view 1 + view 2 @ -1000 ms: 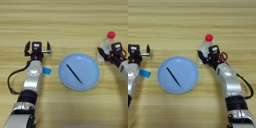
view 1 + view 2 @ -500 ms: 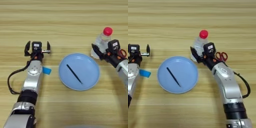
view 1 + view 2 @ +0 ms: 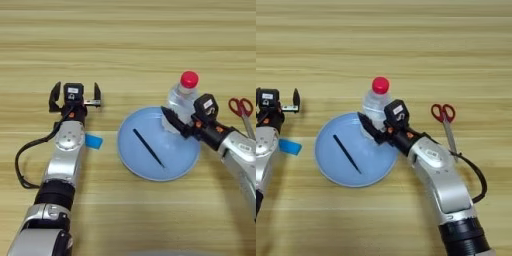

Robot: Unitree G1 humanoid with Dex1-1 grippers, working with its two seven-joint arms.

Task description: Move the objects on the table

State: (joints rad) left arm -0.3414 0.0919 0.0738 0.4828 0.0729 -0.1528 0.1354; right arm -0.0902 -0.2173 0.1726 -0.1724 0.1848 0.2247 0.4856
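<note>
1. The right hand (image 3: 372, 131), fingers closed around the water bottle (image 3: 376, 102), holds it at the blue plate's (image 3: 338, 170) far right rim; the black stick (image 3: 346, 153) lies inside.
2. Keeping the bottle upright and clear of the stick seems wise.
3. The left hand (image 3: 74, 97), spread open and empty, appears whole only in the left eye view, as the red scissors (image 3: 445, 122) do in the right.

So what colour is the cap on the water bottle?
Red. The bottle cap shows best in the right eye view.
</note>
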